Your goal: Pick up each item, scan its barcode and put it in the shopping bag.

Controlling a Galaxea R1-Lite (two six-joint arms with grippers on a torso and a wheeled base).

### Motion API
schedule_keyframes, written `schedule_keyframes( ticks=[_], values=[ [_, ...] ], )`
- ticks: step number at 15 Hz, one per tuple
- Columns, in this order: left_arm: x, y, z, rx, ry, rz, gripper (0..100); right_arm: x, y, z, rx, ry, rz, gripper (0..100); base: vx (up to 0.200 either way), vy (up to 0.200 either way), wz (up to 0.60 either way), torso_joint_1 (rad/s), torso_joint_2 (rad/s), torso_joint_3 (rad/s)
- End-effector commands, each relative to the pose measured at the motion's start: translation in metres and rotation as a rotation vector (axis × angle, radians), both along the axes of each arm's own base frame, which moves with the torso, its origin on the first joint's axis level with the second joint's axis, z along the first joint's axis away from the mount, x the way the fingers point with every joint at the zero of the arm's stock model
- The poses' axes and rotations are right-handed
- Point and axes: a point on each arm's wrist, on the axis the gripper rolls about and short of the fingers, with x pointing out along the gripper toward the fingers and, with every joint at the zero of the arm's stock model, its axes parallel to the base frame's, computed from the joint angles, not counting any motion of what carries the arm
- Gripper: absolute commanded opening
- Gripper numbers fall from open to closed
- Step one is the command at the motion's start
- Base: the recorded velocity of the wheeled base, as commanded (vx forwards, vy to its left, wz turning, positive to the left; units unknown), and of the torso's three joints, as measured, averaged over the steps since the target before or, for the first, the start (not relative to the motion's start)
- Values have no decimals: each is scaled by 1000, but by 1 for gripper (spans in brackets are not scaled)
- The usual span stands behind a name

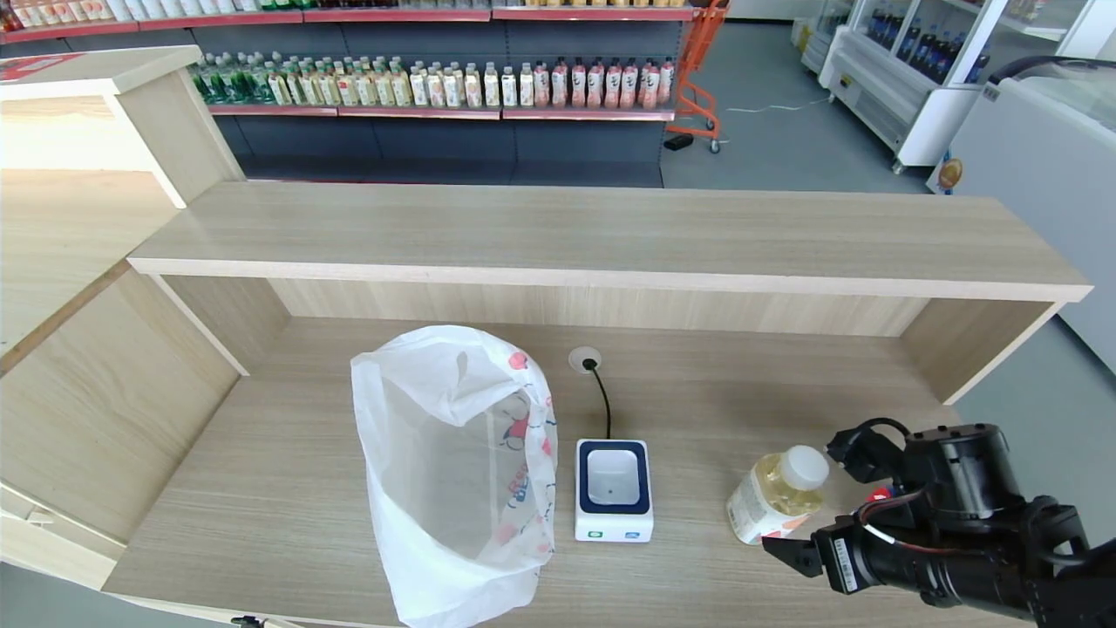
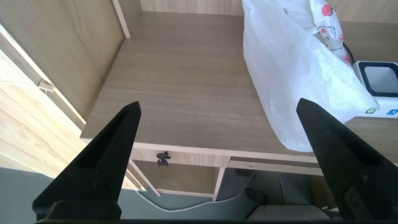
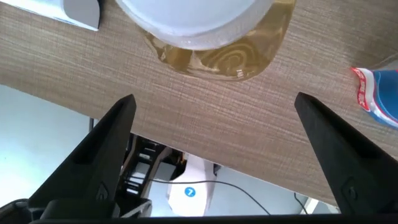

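one bottle of yellowish liquid, white-capped, was seen resting on the bench, just right of one scanner. the right hand was held at the bottle's near side, its fingers spread and touching nothing. one red and blue item was glimpsed near the bottle, mostly hidden. one white shopping bag stood open just left of the scanner. the left hand was held spread over the bench's near left edge.
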Motion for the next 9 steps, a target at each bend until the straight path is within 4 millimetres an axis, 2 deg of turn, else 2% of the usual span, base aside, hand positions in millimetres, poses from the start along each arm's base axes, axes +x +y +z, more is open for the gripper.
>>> schedule_keyframes(
  ticks=[1, 9],
  values=[
    [0, 0, 0, 0, 0, 1, 100, 10, 3, -14, -5, 6, 2, 100, 0, 0, 0, 0, 0, 0],
    [0, 0, 0, 0, 0, 1, 100, 32, 21, -33, -3, -117, 70, 100, 0, 0, 0, 0, 0, 0]
  ],
)
